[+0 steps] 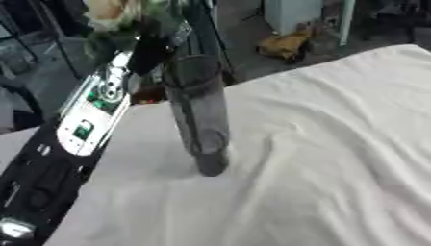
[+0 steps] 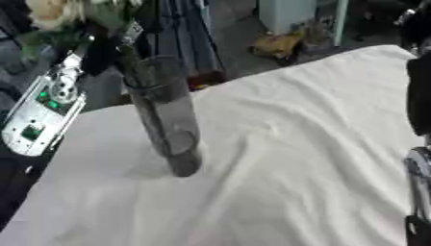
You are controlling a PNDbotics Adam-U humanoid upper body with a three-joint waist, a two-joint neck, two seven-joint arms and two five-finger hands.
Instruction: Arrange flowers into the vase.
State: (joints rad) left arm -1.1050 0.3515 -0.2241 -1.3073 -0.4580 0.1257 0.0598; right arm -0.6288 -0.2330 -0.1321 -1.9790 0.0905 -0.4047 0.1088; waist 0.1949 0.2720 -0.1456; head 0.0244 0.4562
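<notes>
Left hand: my left hand (image 1: 151, 50) is raised at the upper left, just above the vase mouth; it is dark and blurred, I cannot tell how far the fingers are closed.
Flower: a cream flower (image 2: 52, 12) with green leaves sits at my left hand, over the vase.
Vase: the tall grey glass vase (image 1: 199, 113) stands on the bench.
Bench: covered with a wrinkled white cloth (image 1: 320, 158).
Right arm: only a dark part (image 2: 417, 144) shows at the right edge.
</notes>
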